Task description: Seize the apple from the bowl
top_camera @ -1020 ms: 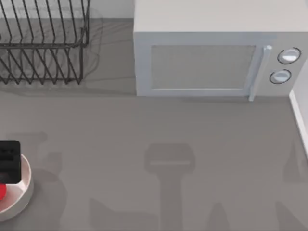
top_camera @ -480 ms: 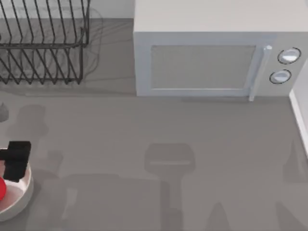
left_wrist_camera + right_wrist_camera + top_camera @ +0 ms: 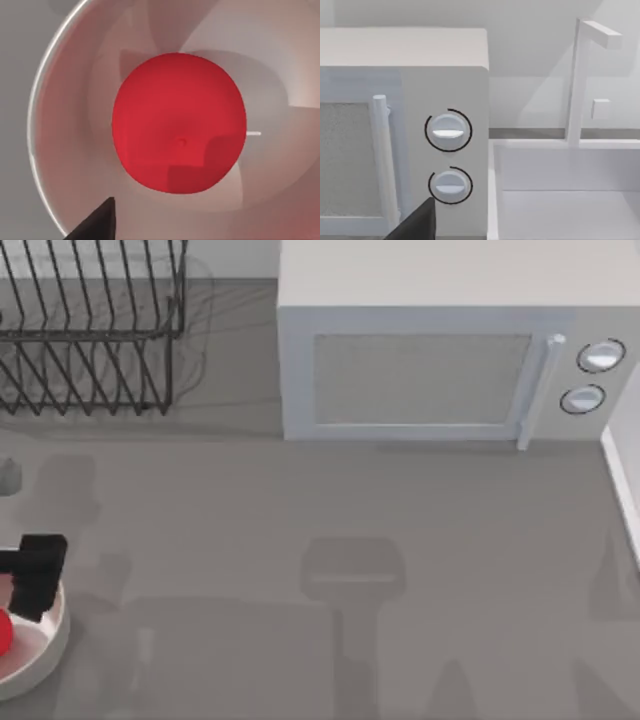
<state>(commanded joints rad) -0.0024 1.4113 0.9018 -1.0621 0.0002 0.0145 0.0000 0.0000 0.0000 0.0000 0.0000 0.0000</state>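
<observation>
The apple [image 3: 4,631] is a plain red ball lying in the white bowl [image 3: 52,648] at the table's left edge. In the left wrist view the apple [image 3: 179,122] sits in the middle of the bowl's smooth inside [image 3: 60,135]. My left gripper [image 3: 36,576] hangs over the bowl's far rim, just beyond the apple and apart from it. It is open, with one dark fingertip [image 3: 97,222] showing and nothing between the fingers. A dark part of my right gripper [image 3: 415,225] shows in the right wrist view, which faces the microwave's knobs.
A white microwave [image 3: 440,360] stands at the back, centre to right. A black wire rack [image 3: 90,330] stands at the back left. A white sink basin [image 3: 560,190] with a tap lies right of the microwave.
My left gripper has shifted a little to the right over the bowl and turned slightly. In the last half second it has barely moved. The apple stays in the bowl.
</observation>
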